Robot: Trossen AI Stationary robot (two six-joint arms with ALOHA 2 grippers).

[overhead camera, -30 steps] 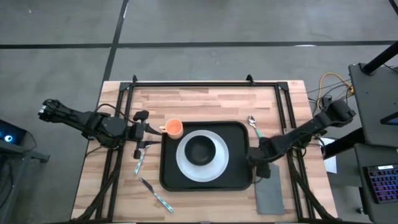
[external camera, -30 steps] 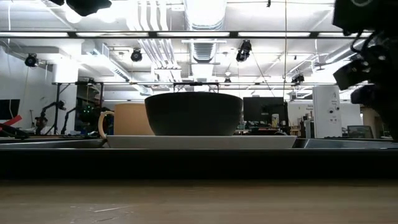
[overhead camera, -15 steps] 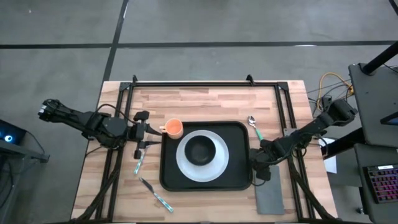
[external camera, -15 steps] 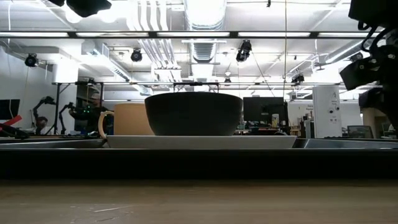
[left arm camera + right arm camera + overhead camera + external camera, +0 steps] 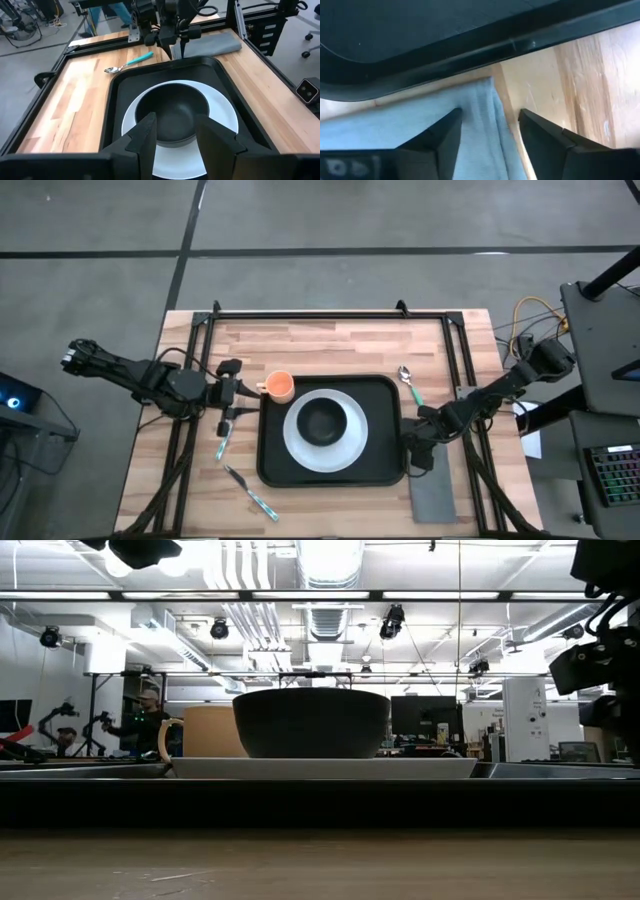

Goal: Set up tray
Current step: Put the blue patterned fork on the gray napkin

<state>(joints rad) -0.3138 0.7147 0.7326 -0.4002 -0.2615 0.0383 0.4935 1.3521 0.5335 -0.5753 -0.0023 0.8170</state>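
Note:
The black tray (image 5: 380, 465) lies mid-table and carries a white plate (image 5: 350, 442) with a black bowl (image 5: 322, 421) on it. An orange cup (image 5: 280, 386) stands at the tray's far left corner. The grey napkin (image 5: 434, 492) lies flat on the wood, right of the tray. My right gripper (image 5: 418, 456) is open, low over the napkin's far end. In its wrist view (image 5: 487, 135) one finger stands over the napkin's far corner (image 5: 477, 112) and the other over bare wood. My left gripper (image 5: 236, 396) is open and empty beside the tray's left edge, near the cup.
A teal-handled spoon (image 5: 408, 383) lies beyond the tray's far right corner. Two more teal-handled utensils (image 5: 222, 443) (image 5: 254, 496) lie on the wood left of the tray. A black frame rail (image 5: 320, 315) runs around the table.
My right gripper has come down a little over the napkin's far end, beside the tray's right rim.

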